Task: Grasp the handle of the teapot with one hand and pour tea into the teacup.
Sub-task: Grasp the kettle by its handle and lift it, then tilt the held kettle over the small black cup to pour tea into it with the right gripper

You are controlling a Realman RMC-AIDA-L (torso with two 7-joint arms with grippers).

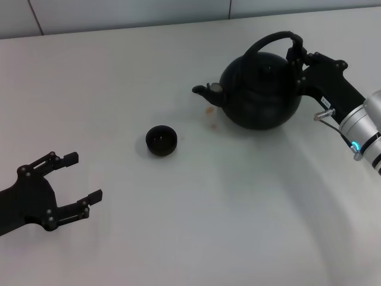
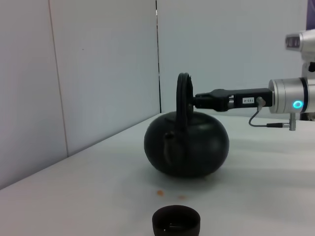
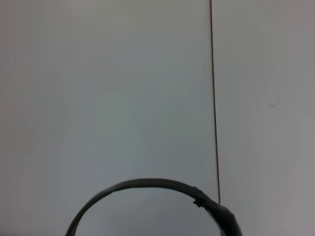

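Note:
The black teapot (image 1: 261,90) stands upright on the white table, right of centre, its spout toward the teacup (image 1: 161,140). The small black teacup sits to the pot's left and a bit nearer me; the left wrist view shows the teacup (image 2: 176,222) in front of the teapot (image 2: 187,145). My right gripper (image 1: 299,56) reaches in from the right and is shut on the right end of the arched handle (image 1: 275,39). In the left wrist view that right gripper (image 2: 193,101) meets the handle (image 2: 183,93) level. The handle (image 3: 147,184) fills the right wrist view's lower part. My left gripper (image 1: 83,177) rests open at the near left.
The white table (image 1: 178,226) runs back to a pale wall (image 2: 98,73). Small orange specks (image 1: 209,110) lie on the table under the spout, between pot and cup.

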